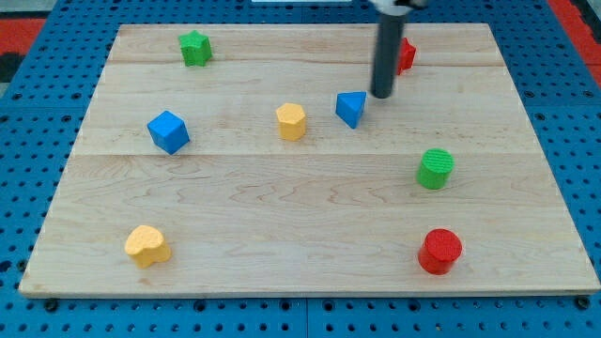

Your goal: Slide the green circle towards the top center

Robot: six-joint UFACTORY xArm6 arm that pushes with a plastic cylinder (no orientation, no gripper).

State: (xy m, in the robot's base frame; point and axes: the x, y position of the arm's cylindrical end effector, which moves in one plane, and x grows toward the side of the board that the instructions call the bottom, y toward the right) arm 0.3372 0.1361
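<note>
Red circle (439, 251) nearest; green circle (435, 168) beyond, below-right of my tip (382, 96); no jaws

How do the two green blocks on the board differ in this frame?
The green circle is a round cylinder; the green star has a notched, pointed outline. The green circle sits toward the view's right at mid height, the green star near the view's top left. My tip is closer to the green circle, up and to its left, touching neither. Both are the same green and rest flat on the wooden board.
</note>
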